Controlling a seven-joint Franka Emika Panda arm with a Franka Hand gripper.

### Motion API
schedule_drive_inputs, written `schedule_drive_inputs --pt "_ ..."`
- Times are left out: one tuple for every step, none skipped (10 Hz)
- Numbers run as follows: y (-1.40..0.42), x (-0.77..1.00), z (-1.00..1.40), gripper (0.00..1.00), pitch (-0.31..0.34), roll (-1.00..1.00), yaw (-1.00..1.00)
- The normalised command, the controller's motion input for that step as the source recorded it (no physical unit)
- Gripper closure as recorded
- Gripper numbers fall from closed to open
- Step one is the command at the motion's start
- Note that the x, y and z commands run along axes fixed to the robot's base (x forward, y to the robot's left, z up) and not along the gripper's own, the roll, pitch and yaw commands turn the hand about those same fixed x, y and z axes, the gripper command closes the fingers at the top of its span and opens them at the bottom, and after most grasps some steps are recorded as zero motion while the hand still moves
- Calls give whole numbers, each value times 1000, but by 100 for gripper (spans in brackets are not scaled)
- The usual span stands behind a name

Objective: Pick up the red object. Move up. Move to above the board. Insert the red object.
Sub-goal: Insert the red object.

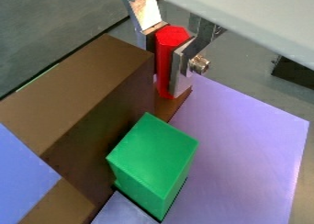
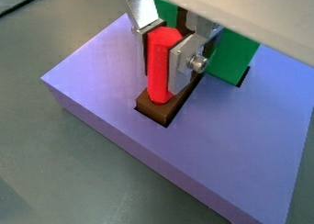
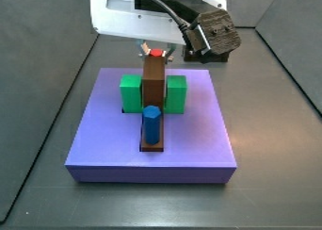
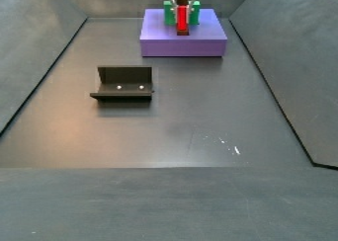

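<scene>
The two-finger silver gripper is closed on the thin red cylindrical peg, its flat plates clamping the peg's upper part on two sides. The peg hangs upright, its lower end at the low brown block set in the large flat lavender-purple square board directly beneath; whether it has entered the block is hard to tell. Beside the gripper stand a green block and a brown upright bar. Past these, a blue cylindrical peg stands upright on the board. Well away from the gripper, the dark L-shaped fixture sits on the floor.
</scene>
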Motion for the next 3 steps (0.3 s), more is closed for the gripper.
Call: schedule_drive_inputs --pt "120 0 -437 100 -26 20 0" --pt "0 0 -171 100 0 0 0" --pt "0 0 0 100 0 0 0"
